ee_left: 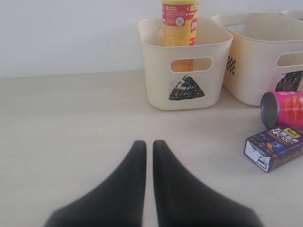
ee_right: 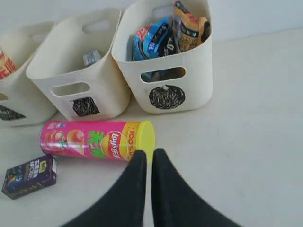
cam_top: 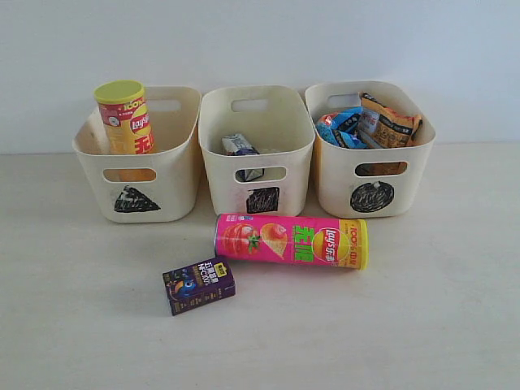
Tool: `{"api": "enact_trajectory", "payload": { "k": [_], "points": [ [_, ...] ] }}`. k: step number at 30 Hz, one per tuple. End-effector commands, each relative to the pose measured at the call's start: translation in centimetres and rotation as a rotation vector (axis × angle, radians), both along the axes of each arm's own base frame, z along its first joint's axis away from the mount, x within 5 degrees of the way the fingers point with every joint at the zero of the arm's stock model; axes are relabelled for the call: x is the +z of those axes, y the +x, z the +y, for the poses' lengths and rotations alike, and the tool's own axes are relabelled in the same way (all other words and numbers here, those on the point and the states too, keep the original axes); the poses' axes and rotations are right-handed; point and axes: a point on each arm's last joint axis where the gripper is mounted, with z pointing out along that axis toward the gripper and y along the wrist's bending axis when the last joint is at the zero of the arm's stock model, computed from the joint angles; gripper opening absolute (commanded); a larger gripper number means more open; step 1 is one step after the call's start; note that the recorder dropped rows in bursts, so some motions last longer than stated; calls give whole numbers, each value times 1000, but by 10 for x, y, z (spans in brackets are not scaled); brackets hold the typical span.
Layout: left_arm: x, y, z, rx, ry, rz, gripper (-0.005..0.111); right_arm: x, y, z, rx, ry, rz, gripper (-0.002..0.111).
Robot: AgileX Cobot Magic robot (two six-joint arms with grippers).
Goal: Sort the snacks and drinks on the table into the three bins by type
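The pink chip tube (cam_top: 290,241) lies on its side in front of the bins, and the dark purple carton (cam_top: 199,285) lies just before it. The yellow-red tube (cam_top: 126,118) stands in the triangle bin (cam_top: 138,154). A white carton (cam_top: 240,145) rests in the square bin (cam_top: 256,150). The blue bag (cam_top: 340,128) and orange bag (cam_top: 388,122) sit in the circle bin (cam_top: 370,146). My left gripper (ee_left: 149,144) is shut and empty over bare table, left of the purple carton (ee_left: 274,146). My right gripper (ee_right: 147,153) is shut, its tips near the pink tube's (ee_right: 97,139) yellow lid.
A plain pale wall rises behind the bins. The table (cam_top: 422,325) is a light wood surface stretching to either side of the two loose items. Neither arm shows in the exterior view.
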Motion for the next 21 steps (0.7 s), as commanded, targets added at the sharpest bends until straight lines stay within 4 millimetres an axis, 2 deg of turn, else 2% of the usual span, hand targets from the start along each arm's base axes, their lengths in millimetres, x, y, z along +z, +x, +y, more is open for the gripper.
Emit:
{"api": "enact_trajectory", "payload": {
  "k": [1, 5, 12, 17, 21],
  "points": [
    [-1, 0, 0, -2, -7, -6, 4, -14, -28, -8, -37, 58, -129, 0],
    [-1, 0, 0, -2, -7, -6, 4, -37, -46, -12, -42, 66, -172, 0],
    [-1, 0, 0, -2, -7, -6, 4, -76, -50, -19, -107, 72, -204, 0],
    [1, 0, 0, -1, 3, -24, 4, -74, -49, -20, -119, 63, -237, 0],
    [17, 2, 0, -2, -40, -196, 4, -76, -50, -19, -106, 61, -208, 0]
  ]
}}
